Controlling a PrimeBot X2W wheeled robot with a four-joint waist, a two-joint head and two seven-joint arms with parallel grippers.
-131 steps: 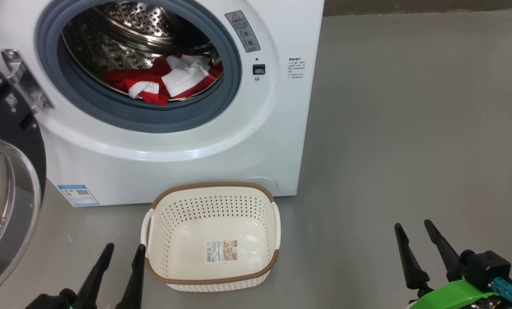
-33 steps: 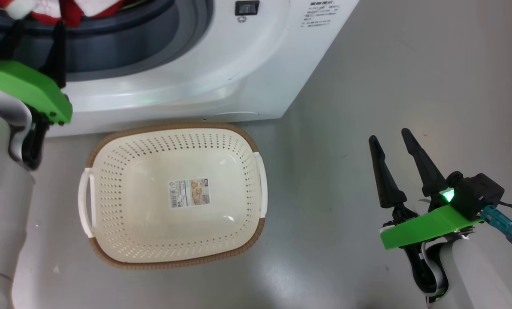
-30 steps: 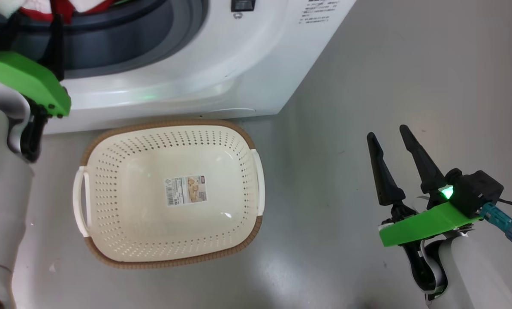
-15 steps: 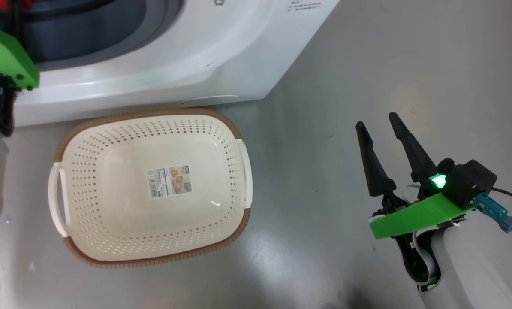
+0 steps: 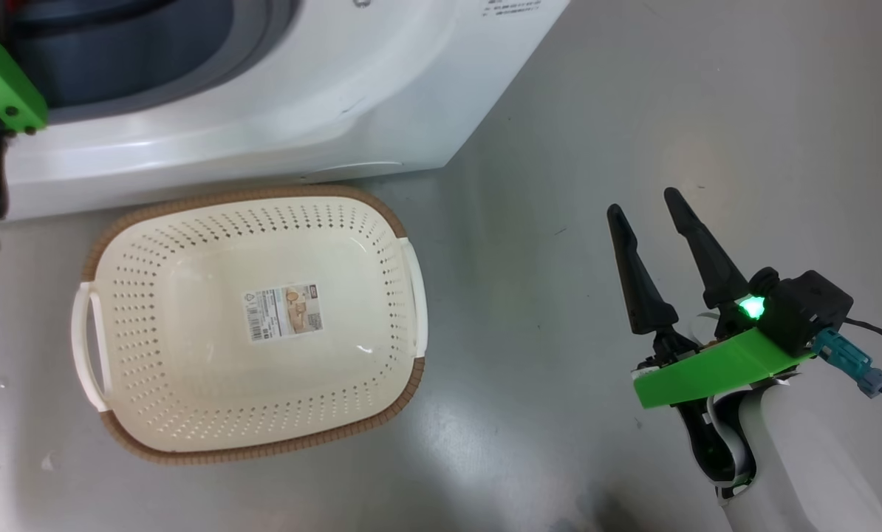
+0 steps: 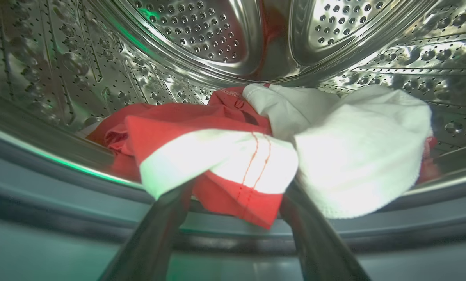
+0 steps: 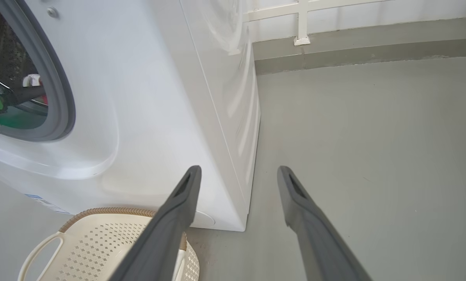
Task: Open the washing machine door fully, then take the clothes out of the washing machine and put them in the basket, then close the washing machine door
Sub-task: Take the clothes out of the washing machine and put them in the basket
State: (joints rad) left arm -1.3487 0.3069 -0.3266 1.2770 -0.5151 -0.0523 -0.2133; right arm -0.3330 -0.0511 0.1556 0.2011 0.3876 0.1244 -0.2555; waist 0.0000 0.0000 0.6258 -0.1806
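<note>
Floor (image 5: 633, 111): basket (image 5: 145, 266) upright | left wrist view — left gripper (image 6: 237, 191) closed on clothes (image 6: 201, 156) | right gripper (image 5: 642, 203) wide

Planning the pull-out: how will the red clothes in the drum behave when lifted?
The clothes lie crumpled and folded, so probably floppy and draping. Thin fabric suggests light. Bunched pieces may drag out together.

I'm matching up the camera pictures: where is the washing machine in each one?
Head view: washing machine, top left, above the basket.
Left wrist view: its drum, upper part, behind the clothes.
Right wrist view: washing machine, left half.
Shared landmark: its grey door ring.
</note>
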